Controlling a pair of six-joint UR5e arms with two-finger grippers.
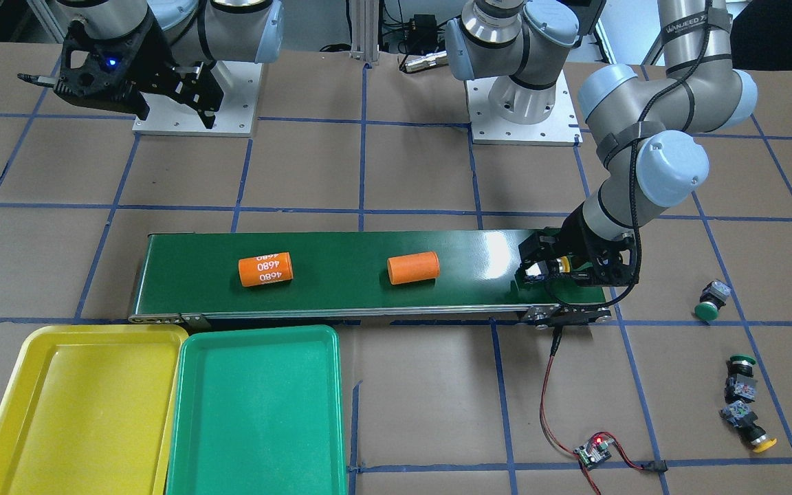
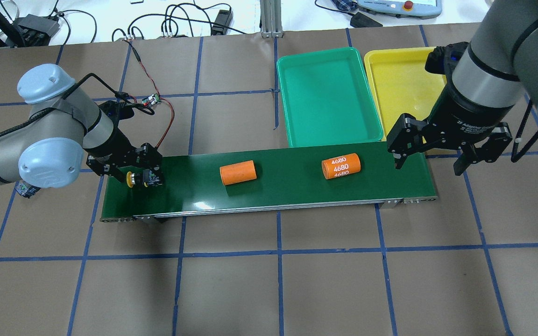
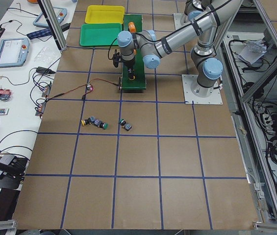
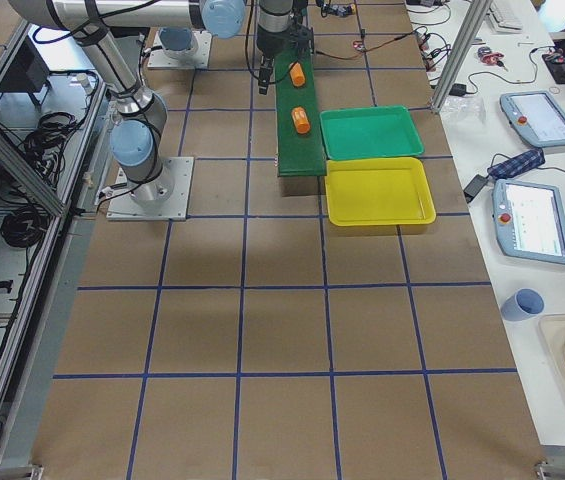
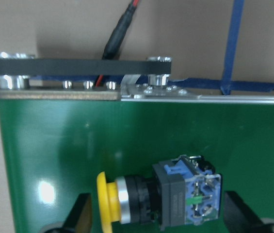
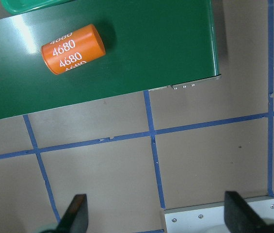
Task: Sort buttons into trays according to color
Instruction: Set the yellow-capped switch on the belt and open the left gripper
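The white number 4680 is printed on one orange cylinder (image 6: 72, 49), repeated in rows around its side. In the right wrist view it lies well ahead of the spread jaws, off toward the view's left finger. The right gripper (image 2: 428, 165) has small white lettering on its black body just behind the jaws; only "Adaptive" reads clearly. A black strap (image 1: 690, 29) high on the left arm (image 1: 671, 165), far back from its jaws, bears white letters, roughly WANJEED.
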